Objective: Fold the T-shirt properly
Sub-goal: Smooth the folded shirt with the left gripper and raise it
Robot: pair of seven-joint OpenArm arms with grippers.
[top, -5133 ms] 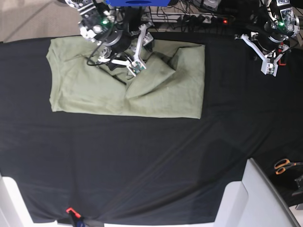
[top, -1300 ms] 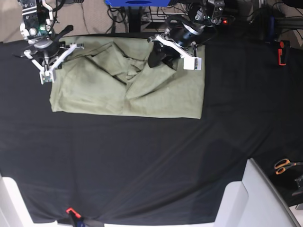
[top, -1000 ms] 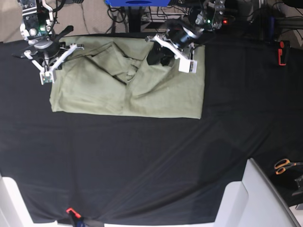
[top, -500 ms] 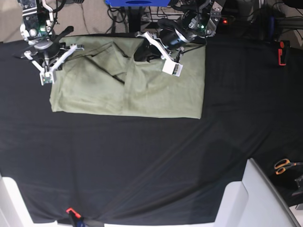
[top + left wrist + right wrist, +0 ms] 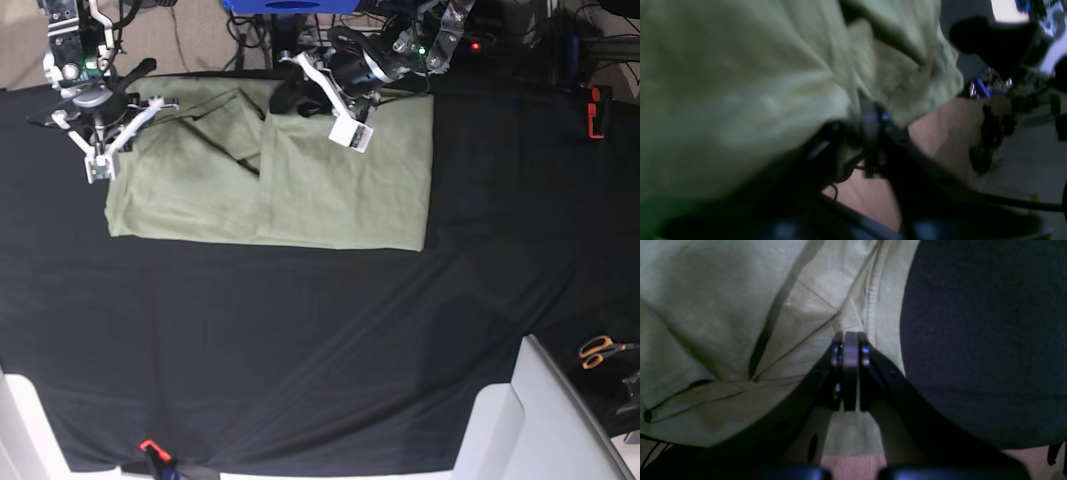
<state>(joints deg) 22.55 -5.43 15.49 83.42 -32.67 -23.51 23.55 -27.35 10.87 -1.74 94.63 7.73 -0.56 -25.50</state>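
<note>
The pale sage-green T-shirt [image 5: 340, 200] lies spread at the back of the black table cloth [image 5: 300, 340], with a straight vertical crease left of its middle. My left gripper [image 5: 350, 135] is over the shirt's back middle. In the blurred left wrist view it [image 5: 870, 116] is opening on a bunched, lifted fold of the shirt [image 5: 740, 83]. My right gripper [image 5: 100, 160] is at the shirt's back left edge. In the right wrist view it [image 5: 850, 336] is shut on the shirt [image 5: 723, 306] beside a stitched hem, close to the black cloth [image 5: 973, 340].
Orange-handled scissors [image 5: 600, 350] lie at the right edge. White blocks stand at the front right [image 5: 520, 420] and front left [image 5: 20, 430]. A small orange clip [image 5: 148, 445] is at the front edge. Cables and a red object [image 5: 597, 110] are behind the table.
My left gripper has moved left along the back of the shirt with cloth in it. The diagonal wrinkles in the middle have become one vertical crease. The right gripper has moved to the shirt's back left edge and closed.
</note>
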